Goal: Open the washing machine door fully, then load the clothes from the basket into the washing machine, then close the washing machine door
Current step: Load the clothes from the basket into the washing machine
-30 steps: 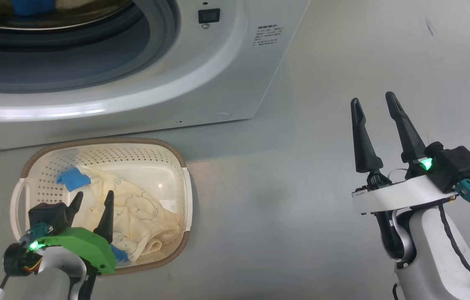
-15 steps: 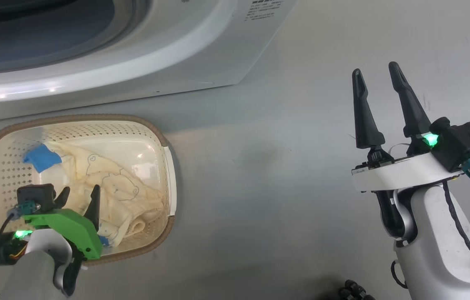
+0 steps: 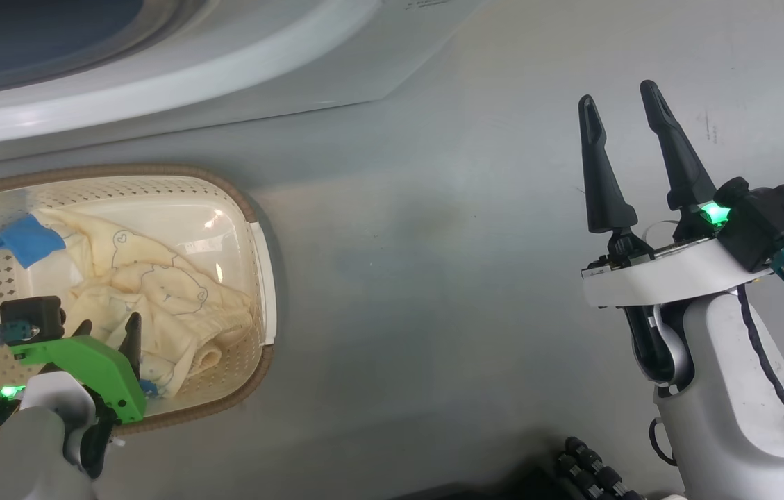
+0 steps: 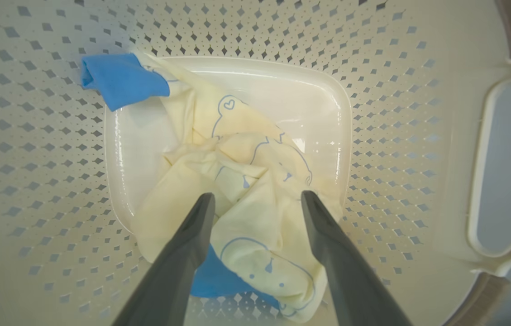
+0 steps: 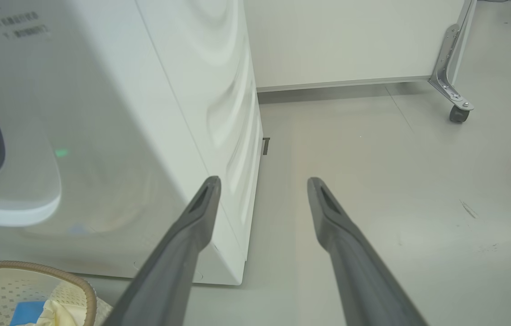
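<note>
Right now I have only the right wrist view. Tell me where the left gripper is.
Observer: The left gripper is open, pointing down into the basket at the clothes.
Operator: Say how its fingers sit.
Observer: Its fingers stand either side of the heap's middle; contact I cannot tell.
Operator: Report what else lies there.
Observer: A blue cuff rests against the perforated wall, away from the fingers.

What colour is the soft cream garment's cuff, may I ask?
Fabric cuff: bright blue, best in left wrist view.
</note>
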`<state>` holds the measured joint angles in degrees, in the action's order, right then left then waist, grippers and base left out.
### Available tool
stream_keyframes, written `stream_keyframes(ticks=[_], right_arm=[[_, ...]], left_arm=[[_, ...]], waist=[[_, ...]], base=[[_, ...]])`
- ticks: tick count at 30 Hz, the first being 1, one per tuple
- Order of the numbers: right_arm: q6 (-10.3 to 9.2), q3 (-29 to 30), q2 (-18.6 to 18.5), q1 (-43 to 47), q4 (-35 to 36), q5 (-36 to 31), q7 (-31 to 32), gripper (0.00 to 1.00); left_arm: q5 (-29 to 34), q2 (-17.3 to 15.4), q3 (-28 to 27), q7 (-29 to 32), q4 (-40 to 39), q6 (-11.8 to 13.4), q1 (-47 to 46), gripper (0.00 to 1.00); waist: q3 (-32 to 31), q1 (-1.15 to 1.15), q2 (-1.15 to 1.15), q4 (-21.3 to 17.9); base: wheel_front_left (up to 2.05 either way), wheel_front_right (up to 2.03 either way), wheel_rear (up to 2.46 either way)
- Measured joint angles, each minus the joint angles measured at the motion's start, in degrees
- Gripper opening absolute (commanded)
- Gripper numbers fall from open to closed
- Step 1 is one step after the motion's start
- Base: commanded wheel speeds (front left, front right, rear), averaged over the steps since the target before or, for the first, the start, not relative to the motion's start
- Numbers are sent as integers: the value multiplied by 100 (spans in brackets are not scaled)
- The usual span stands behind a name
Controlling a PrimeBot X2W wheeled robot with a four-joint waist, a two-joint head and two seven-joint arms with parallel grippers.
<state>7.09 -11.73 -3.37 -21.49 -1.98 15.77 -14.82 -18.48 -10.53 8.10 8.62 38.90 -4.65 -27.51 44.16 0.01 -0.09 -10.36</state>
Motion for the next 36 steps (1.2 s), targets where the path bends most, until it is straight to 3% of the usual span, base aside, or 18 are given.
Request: stream_keyframes(ticks=[36], right_arm=[[0,52,13,-397,21,-4,0,100]], left_arm=[[-80,7,-104,196,1079,-23,-1034,100]], waist=[[824,0,0,-46]], base=[[0,0,0]])
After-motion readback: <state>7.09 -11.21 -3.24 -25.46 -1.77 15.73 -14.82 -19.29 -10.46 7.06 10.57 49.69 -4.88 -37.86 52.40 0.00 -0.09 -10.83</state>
